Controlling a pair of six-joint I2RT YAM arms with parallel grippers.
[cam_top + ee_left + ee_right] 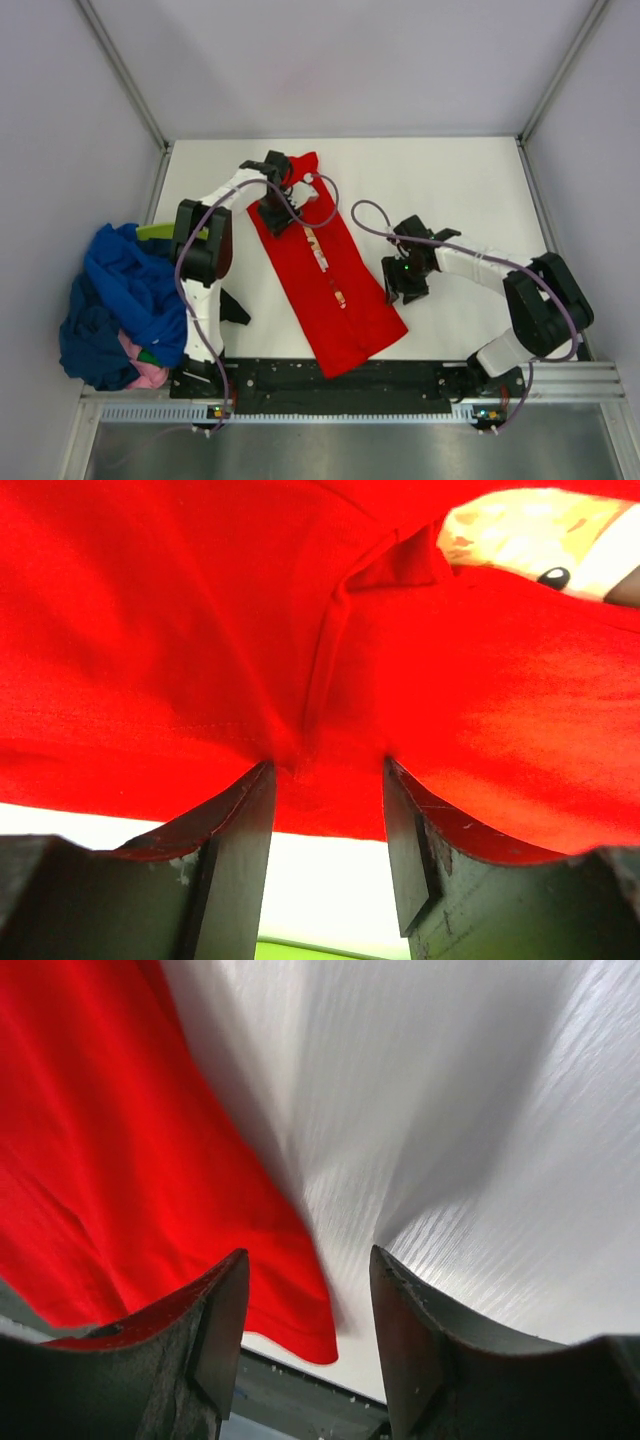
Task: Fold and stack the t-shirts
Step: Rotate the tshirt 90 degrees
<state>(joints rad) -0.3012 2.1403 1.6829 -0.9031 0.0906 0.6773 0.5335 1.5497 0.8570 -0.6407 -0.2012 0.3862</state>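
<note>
A bright red t-shirt [352, 312] lies as a long narrow strip slanting across the white table [450, 180], with part of its print showing along the middle. My left gripper [278, 196] is over the strip's far end. In the left wrist view my left gripper [325, 770] stands open, its tips against the red t-shirt [150, 630] near a seam, and the tan cartoon print [520, 535] shows at the top right. My right gripper [405, 280] hangs just right of the strip. Seen from the right wrist, this gripper [308, 1260] is open and empty, with the red t-shirt [100, 1160] edge to its left.
A heap of other t-shirts [125, 290] lies at the table's left edge: royal blue on top, navy [88, 350] below, pink [150, 374] at the front and lime-green [160, 230] at the back. A black rail [340, 378] runs along the near edge between the arm bases.
</note>
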